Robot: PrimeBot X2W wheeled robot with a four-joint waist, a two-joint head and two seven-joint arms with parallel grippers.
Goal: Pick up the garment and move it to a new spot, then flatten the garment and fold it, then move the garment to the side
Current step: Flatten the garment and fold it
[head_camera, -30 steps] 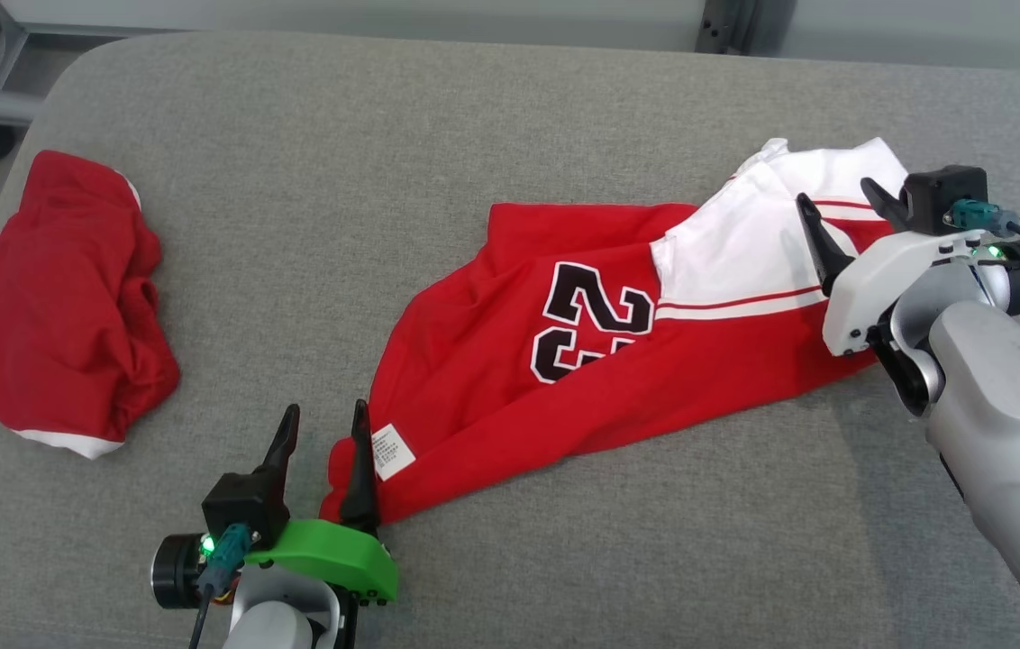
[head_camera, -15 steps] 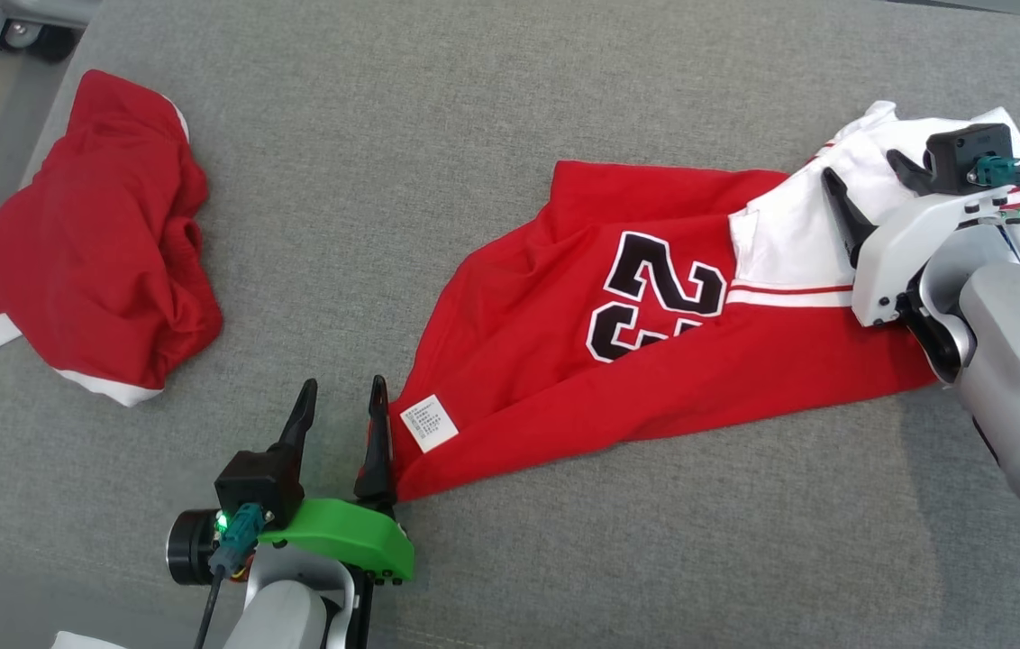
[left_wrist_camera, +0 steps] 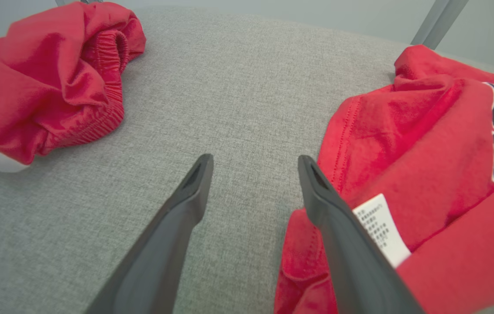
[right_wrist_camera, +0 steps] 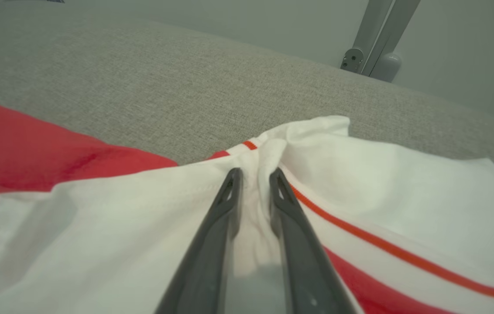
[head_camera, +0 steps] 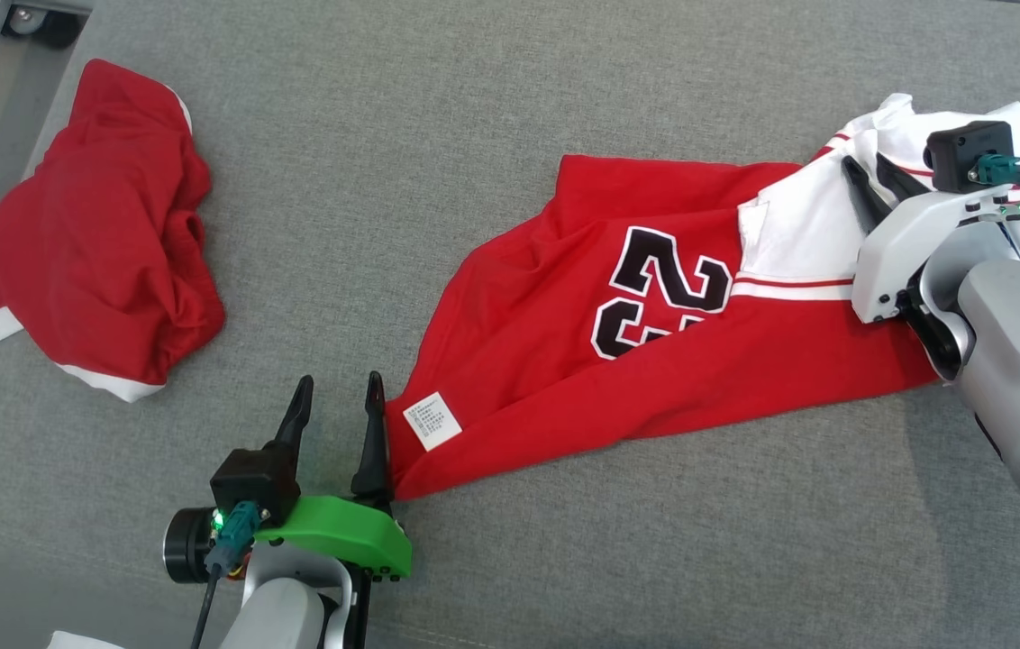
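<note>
Nearest the robot, the left gripper (head_camera: 340,381) is kept with jaws wide at the hem of the jersey (head_camera: 564,361) on the table (head_camera: 384,135). Farther off, the jaws of the right gripper (head_camera: 864,162), wide a second ago, are now pinched on the jersey's white fold.

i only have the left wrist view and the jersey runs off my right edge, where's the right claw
Observer: The right claw is at the far end of the jersey, over its white panel.
Operator: got cloth in it or just hovering
Observer: In the right wrist view its fingers stand nearly together, with a fold of the white cloth bunched between them.
Operator: whats the full number on the front
Observer: It reads 23, black with a white outline, its lower edge tucked under a fold.
</note>
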